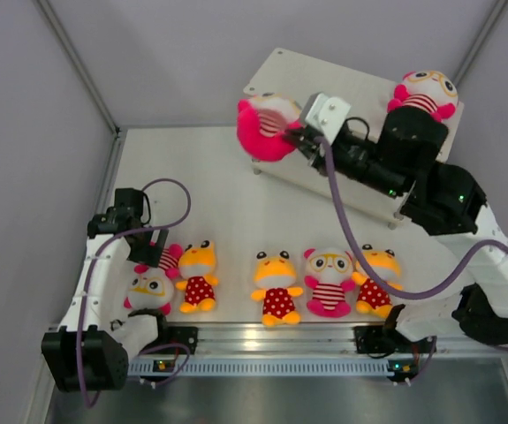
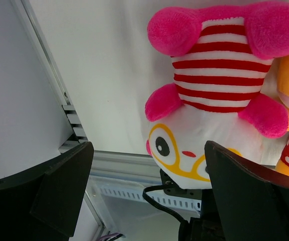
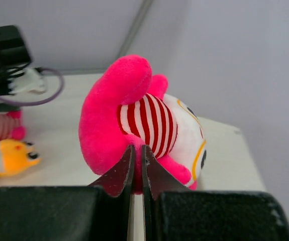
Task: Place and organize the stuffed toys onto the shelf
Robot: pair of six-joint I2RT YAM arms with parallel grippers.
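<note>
Pink toy [image 3: 134, 115] clamped in right tool [image 3: 138, 150] | shelf [image 1: 324, 75] edge | left tool [image 2: 147, 196] spread

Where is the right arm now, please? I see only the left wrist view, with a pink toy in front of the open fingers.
Observer: The right fingers are shut on a second pink toy, at the left end of the shelf.
Operator: Does any toy sit on that shelf?
Observer: Yes, a third pink toy sits at its far right corner.
</note>
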